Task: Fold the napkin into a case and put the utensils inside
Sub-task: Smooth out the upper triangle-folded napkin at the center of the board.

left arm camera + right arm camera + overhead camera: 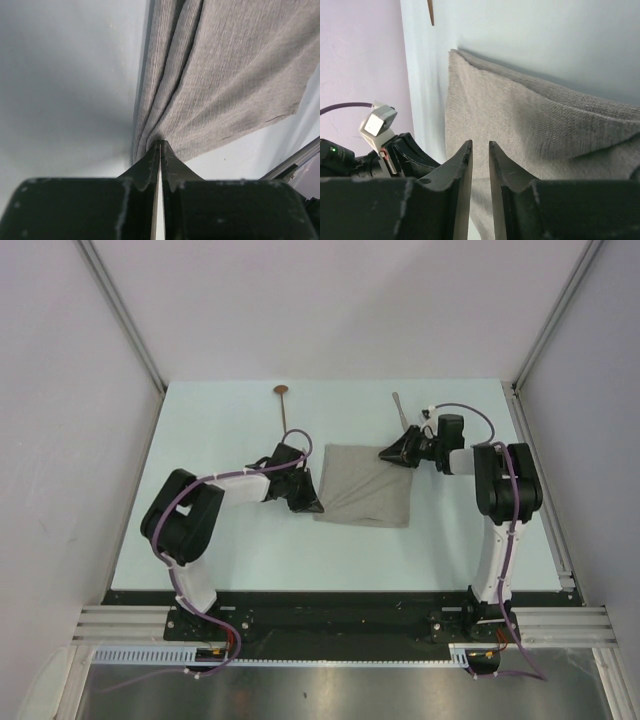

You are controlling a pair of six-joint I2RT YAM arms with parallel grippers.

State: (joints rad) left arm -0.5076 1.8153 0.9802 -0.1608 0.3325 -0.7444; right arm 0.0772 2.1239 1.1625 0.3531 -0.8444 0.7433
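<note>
Pale desk (230, 540) carries the grey-beige napkin (365, 485) at its middle, with the spoon (283, 392) and knife (399, 408) lying beyond it. My left pincer (160, 146) is clamped on the napkin's bunched left edge. My right pincer (480, 150) stands a slit apart at the far right corner, gripping nothing. The cloth looks limp and light, so I judge corners the best holds.

Pale counter, plain walls, soft light around me.
I'm over a light blue-green counter (250, 550), boxed in by a matte grey left wall (50, 390), back wall (330, 300) and right wall (600, 420). Aluminium posts (120, 310) climb the back corners. At the near edge there's a black base plate (330, 615), silver rails (120, 625), then a brushed metal sheet (330, 690). Shadows are faint.
</note>
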